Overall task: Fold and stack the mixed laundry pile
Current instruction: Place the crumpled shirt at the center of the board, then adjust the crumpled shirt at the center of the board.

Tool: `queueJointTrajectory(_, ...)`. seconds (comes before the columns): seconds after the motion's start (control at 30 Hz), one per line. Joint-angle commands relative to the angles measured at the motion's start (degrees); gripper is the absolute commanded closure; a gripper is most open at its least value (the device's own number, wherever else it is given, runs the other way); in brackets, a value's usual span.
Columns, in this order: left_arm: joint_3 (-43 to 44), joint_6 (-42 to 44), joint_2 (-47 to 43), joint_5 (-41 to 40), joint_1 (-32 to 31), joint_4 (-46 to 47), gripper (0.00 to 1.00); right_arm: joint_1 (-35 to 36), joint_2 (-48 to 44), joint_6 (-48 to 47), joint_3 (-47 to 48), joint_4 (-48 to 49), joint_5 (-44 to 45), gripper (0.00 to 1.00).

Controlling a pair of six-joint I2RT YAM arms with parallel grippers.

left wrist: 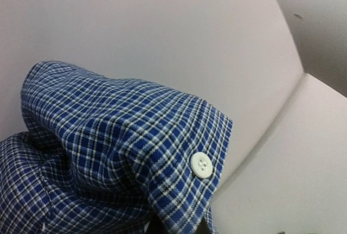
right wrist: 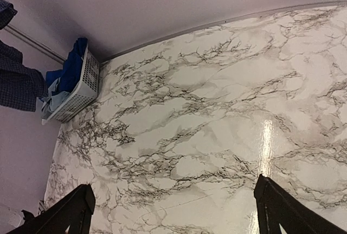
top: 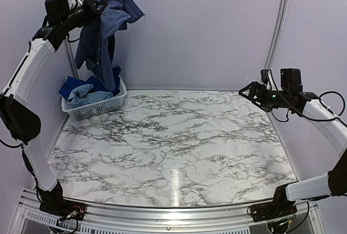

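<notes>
**As a Checked Shirt Hangs at Upper Left, the Other Arm Stands Open at the Right**

Where the top view's upper left corner meets the wall [top: 190, 27], the left gripper [top: 96, 7] is clenched on a bunched fold of the checked shirt [top: 103, 33]. The navy small-check cloth drapes over and past the jaws and hangs in a long, crumpled column. The shirt's lower end comes down to the heap in the white slatted basket [top: 100, 106]. Whether it is clear of that heap or touches it cannot be told from this angle.

The basket sits at the far left corner of the marble-patterned table [top: 173, 141], tight against the wall. Inside it lie the pale blue T-shirt [top: 87, 94], low and toward the front, and the royal blue clothes [top: 70, 86], mounded behind and spilling up at the basket's right end.

From the left wrist, the checked shirt [left wrist: 108, 136] fills the lower left of the frame. A cuff or placket edge folds over with one white button [left wrist: 201, 165] on it. The gripper's own tips just show at the bottom edge, on either side of the pinched cloth.

At the right edge of the top view, the right gripper [top: 246, 90] hangs above the table's far right side, well apart from the laundry. Its jaws are spread wide and hold nothing. In the right wrist view, its two dark fingers [right wrist: 70, 215] stand in the bottom corners with bare marble between them. The basket [right wrist: 81, 95] shows small at the left edge.
</notes>
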Motion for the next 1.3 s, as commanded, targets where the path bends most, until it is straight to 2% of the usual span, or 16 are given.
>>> queueJointTrajectory(0.0, -1.1, -0.1, -5.8, 5.1, -9.8, 6.0, 1.00, -0.5, 1.6, 1.2, 1.8, 3.7, -2.3, 0.02)
queueJointTrajectory(0.13, -0.1, -1.4, -5.8, 6.3, -18.9, 5.9, 1.00, -0.5, 3.1, 1.6, 1.7, 5.7, -4.0, 0.01)
queueJointTrajectory(0.23, -1.3, -5.9, -6.1, 11.0, -22.6, 8.7, 1.00, -0.4, 3.9, 2.0, 1.3, 7.2, -5.1, 0.01)
queueJointTrajectory(0.33, -13.8, -10.0, -10.1, 12.7, -22.3, 15.3, 1.00, -0.5, 4.2, 2.3, 0.9, 8.2, -5.8, 0.01)
queueJointTrajectory(0.37, -19.7, -10.0, -12.4, 11.0, -21.7, 15.5, 0.92, -0.5, 4.2, 2.3, 0.8, 8.3, -6.0, 0.01)
queueJointTrajectory(0.4, -26.4, -9.9, -14.9, 9.0, -20.4, 15.7, 0.68, -0.5, 4.2, 2.2, 0.6, 8.3, -6.1, 0.01)
queueJointTrajectory(0.47, -41.4, -10.1, -20.3, 3.5, -16.6, 11.8, 0.11, -0.5, 3.9, 1.7, 0.2, 7.8, -6.4, 0.02)
queueJointTrajectory(0.5, -47.4, -11.2, -22.5, 1.7, -14.3, 10.6, 0.02, -0.4, 3.6, 1.5, -0.2, 7.4, -6.6, 0.01)
queueJointTrajectory(0.6, -59.9, -8.3, -28.6, -3.6, -9.6, 5.8, 0.01, -0.2, 2.3, 1.0, -2.3, 6.3, -7.1, 0.02)
queueJointTrajectory(0.67, -62.0, -1.9, -30.2, -8.4, -10.0, 0.5, 0.01, 0.4, 1.2, 0.5, -4.3, 5.6, -7.2, 0.03)
queueJointTrajectory(0.8, -62.9, 7.7, -28.3, -10.6, -14.0, -7.1, 0.01, 2.1, 0.9, -1.1, -7.4, 2.1, -5.9, 0.05)
queueJointTrajectory(0.93, -59.9, 16.1, -22.0, -14.4, -24.1, -12.6, 0.01, 5.4, 3.1, -2.5, -9.5, -2.2, -3.3, 0.08)
queueJointTrajectory(1.07, -53.2, 23.1, -11.4, -18.1, -33.6, -17.2, 0.01, 8.7, 5.6, -0.7, -11.9, -2.0, -1.8, 0.13)
queueJointTrajectory(1.27, -39.3, 27.7, 6.0, -23.5, -42.7, -22.7, 0.03, 11.6, 8.4, 4.3, -15.6, 1.4, -1.6, 0.22)
